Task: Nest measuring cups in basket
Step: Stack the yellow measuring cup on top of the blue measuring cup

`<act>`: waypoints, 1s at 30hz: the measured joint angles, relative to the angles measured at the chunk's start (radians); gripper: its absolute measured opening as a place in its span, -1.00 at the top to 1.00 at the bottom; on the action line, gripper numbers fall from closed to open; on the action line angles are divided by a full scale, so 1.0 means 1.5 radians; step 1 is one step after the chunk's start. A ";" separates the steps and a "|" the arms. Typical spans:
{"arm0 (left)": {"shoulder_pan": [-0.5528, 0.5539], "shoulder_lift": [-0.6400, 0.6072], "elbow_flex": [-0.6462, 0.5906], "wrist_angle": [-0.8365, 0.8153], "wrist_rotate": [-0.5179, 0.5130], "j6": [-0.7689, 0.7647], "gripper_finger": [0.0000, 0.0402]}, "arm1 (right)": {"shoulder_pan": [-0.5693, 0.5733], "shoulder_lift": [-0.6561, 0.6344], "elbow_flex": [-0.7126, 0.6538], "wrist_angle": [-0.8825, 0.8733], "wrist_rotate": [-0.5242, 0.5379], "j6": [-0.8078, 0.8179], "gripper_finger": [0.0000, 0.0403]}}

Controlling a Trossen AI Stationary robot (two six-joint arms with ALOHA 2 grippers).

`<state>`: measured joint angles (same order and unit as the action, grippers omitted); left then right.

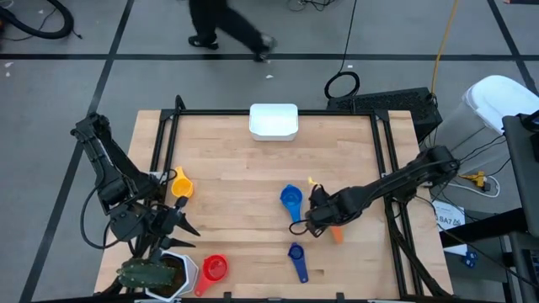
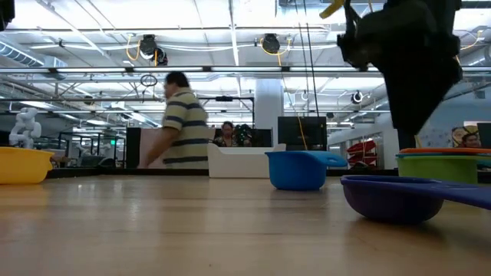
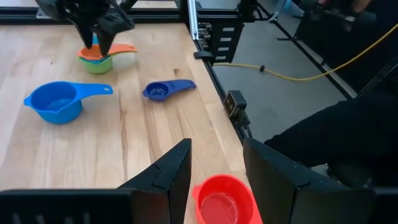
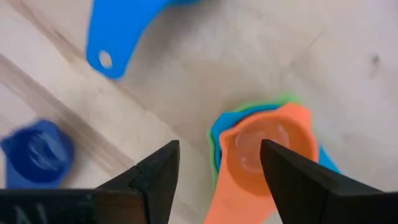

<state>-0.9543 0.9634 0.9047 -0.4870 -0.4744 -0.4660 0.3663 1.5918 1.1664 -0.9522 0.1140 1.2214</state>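
Three nested cups (image 4: 264, 149), stacked colours clear only beneath right gripper (image 4: 217, 168).

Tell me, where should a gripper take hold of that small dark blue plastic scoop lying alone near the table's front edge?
Probably the dark blue scoop's flat handle, from above: the bowl is shallow, while the handle lies clear on bare wood.

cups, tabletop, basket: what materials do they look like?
Cups, e.g. blue cup and red cup: likely moulded plastic, saturated uniform colour, soft sheen, thin walls.
Tabletop: wood, visible grain and plank seams, matte to satin finish.
Basket: probably white plastic, smooth with rounded corners; too small to be sure.
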 joint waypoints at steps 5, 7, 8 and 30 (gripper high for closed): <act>0.000 0.000 0.000 0.000 0.000 0.000 0.26 | -0.009 -0.034 0.000 0.016 0.049 -0.004 -0.08; 0.000 0.000 0.000 -0.001 0.000 0.000 0.26 | -0.016 -0.035 0.000 0.023 0.050 -0.014 -0.08; 0.001 0.000 0.000 0.000 0.000 0.000 0.26 | -0.018 -0.035 0.000 0.028 0.050 -0.024 -0.08; 0.025 0.000 0.000 -0.008 -0.032 -0.024 0.26 | 0.081 0.022 0.001 0.236 0.027 -0.025 0.00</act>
<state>-0.9165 0.9634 0.9047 -0.4990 -0.5218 -0.5013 0.4881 1.6250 1.1671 -0.5980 0.1542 1.1834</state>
